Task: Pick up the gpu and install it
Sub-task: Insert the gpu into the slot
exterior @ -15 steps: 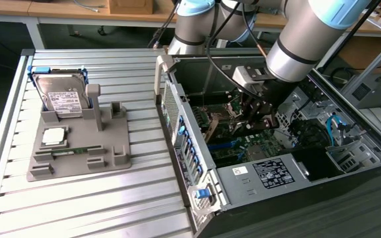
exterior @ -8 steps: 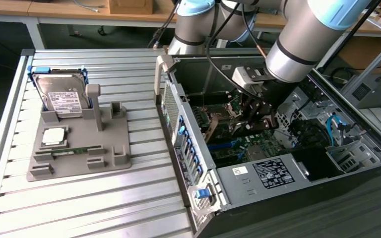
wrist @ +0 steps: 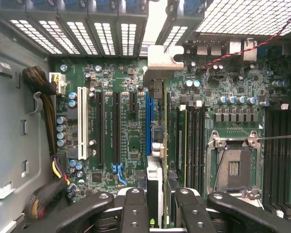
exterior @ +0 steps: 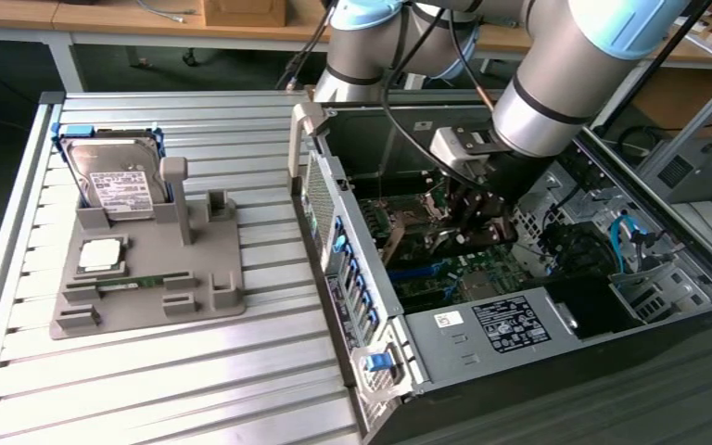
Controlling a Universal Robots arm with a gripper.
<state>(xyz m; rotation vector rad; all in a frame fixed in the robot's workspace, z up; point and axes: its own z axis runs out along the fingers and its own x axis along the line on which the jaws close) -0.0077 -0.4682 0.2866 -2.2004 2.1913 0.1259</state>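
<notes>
The gpu shows edge-on in the wrist view, its silver bracket toward the case's rear slot covers and its thin board running back between my fingers. My gripper is shut on the gpu. The card hangs over the motherboard, lined up beside the long blue slot; I cannot tell whether its edge touches the slot. In the exterior view my gripper is lowered inside the open computer case, with the dark gpu below it over the board.
A grey fixture on the slatted table at the exterior view's left holds a hard drive, a processor and a memory stick. The power supply and cable bundles crowd the case; an empty processor socket lies beside the slots.
</notes>
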